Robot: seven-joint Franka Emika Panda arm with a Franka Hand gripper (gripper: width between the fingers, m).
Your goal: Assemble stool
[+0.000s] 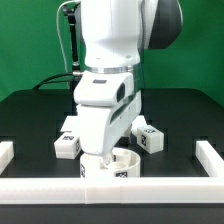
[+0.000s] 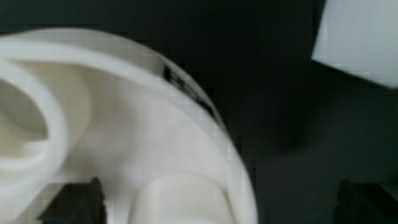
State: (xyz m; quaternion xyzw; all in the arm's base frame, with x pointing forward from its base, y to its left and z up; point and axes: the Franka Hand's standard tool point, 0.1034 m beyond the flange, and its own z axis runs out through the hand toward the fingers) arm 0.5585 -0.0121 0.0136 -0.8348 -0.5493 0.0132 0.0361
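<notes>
Seat (image 2: pixel 125 120) rim sits within the tool (image 2: pixel 214 198), jaws fully spread.

I can't read a word, brand name or number anywhere on my feed. The only signs are black-and-white square tags (machine codes, nothing a person can read). In the exterior view one sits on the left leg (image 1: pixel 67 145) at lower left. Another is on the right leg (image 1: pixel 150 138) just right of centre, its pattern too small to make out. More show on the side wall of the seat (image 1: pixel 112 170) at bottom centre, partly behind the arm. In the wrist view the seat (image 2: pixel 125 110) fills most of the frame, and a few dark bars near its rim may be a tag's edge, too blurred to tell.
</notes>
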